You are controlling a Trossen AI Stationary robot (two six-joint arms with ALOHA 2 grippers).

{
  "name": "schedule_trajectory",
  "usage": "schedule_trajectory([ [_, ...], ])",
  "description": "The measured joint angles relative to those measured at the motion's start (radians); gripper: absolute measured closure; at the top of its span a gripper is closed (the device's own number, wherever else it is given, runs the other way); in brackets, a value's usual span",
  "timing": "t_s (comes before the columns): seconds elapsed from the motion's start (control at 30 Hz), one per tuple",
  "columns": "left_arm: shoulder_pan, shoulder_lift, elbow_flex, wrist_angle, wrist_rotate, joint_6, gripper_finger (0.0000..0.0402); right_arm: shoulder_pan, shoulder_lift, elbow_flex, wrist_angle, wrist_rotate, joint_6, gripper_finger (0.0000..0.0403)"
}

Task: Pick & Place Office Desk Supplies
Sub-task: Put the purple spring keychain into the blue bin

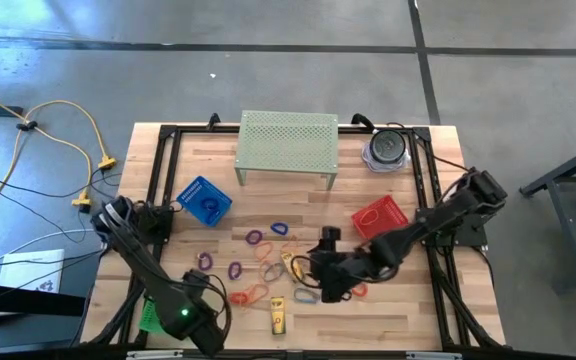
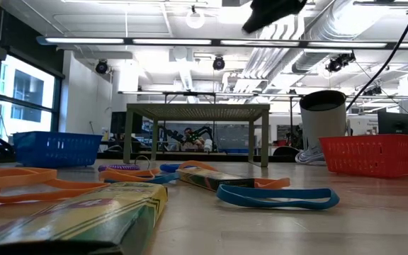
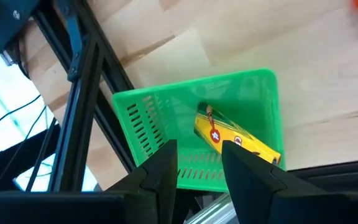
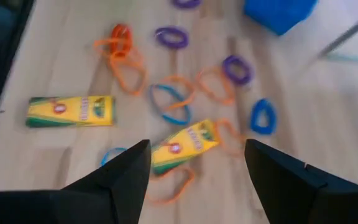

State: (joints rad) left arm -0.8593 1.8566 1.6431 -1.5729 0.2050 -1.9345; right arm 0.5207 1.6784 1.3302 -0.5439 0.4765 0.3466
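Note:
Yellow crayon boxes and thin loops in purple, blue and orange lie scattered over the middle of the wooden table. One box (image 1: 277, 315) lies near the front edge, another (image 4: 185, 144) among the loops (image 4: 173, 99). My right gripper (image 4: 194, 168) hangs open above that second box, clear of it. A third yellow box (image 3: 235, 140) lies flat inside the green basket (image 3: 160, 112) at the table's front left corner. My left gripper (image 3: 199, 177) is open above that basket with nothing between its fingers.
A blue basket (image 1: 205, 200) stands at the left, a red basket (image 1: 379, 217) at the right, and a pale green perforated stand (image 1: 286, 145) at the back. A grey round object (image 1: 386, 150) sits at the back right. Black frame rails (image 1: 163, 180) border the table.

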Motion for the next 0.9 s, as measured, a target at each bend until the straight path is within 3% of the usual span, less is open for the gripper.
schedule_trajectory([
  [0.23, -0.008, -0.06, 0.0, 0.001, -0.249, 0.061, 0.0282, 0.092, -0.032, 0.0, 0.007, 0.241, 0.026, 0.0154],
  [0.4, -0.007, -0.06, -0.002, 0.002, -0.555, 0.25, 0.0282, 0.138, -0.033, 0.0, -0.008, 0.305, 0.084, 0.0154],
  [0.5, 0.001, -0.047, -0.005, 0.002, -0.644, 0.283, 0.0282, 0.156, -0.033, 0.0, -0.044, 0.358, 0.151, 0.0154],
  [0.63, 0.041, -0.042, -0.005, 0.002, -0.615, 0.386, 0.0282, 0.189, -0.033, 0.0, -0.107, 0.443, 0.226, 0.0154],
  [0.9, 0.205, -0.046, -0.006, 0.002, -0.354, 0.824, 0.0282, 0.258, -0.039, 0.0, -0.25, 0.455, 0.43, 0.0154],
])
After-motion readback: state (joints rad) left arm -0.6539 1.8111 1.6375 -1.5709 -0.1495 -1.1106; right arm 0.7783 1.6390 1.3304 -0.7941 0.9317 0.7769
